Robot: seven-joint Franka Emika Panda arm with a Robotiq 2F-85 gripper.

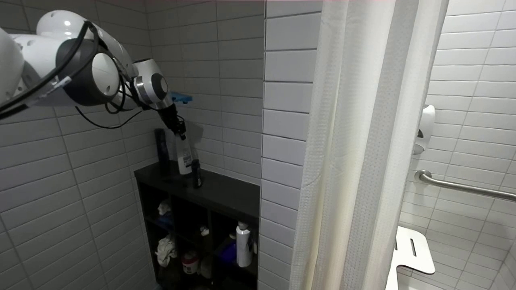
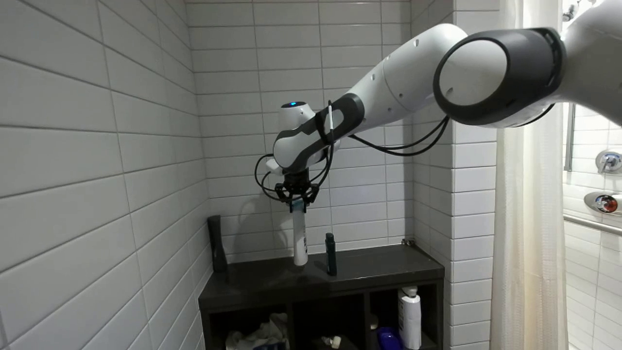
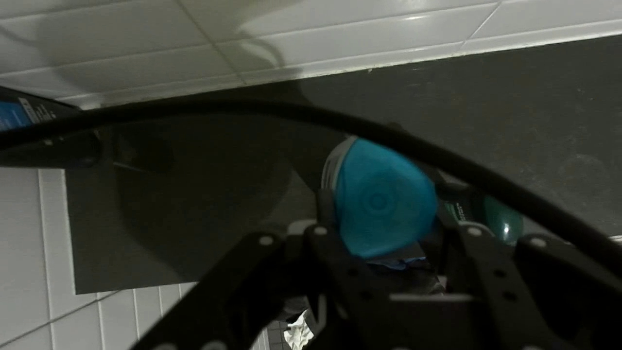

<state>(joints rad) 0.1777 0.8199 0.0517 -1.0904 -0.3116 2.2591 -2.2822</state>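
I am grasping a white bottle (image 2: 300,238) by its blue cap (image 3: 384,199), the jaws of my gripper (image 2: 298,206) clenching it from both sides. In both exterior views the bottle is leaning slightly over the left half of the black shelf unit (image 2: 384,260), with the tiled wall (image 2: 359,214) rising on its far side; I cannot tell whether its base is touching the top. A tall dark bottle (image 2: 217,243) is standing at the left end, and a small dark green bottle (image 2: 331,255) is standing just to the right, a little nearer. Below, in the right compartment, a white container (image 2: 410,318) is standing beside a purple thing (image 2: 388,339). Farther right, a pale curtain (image 2: 529,194) is hanging.
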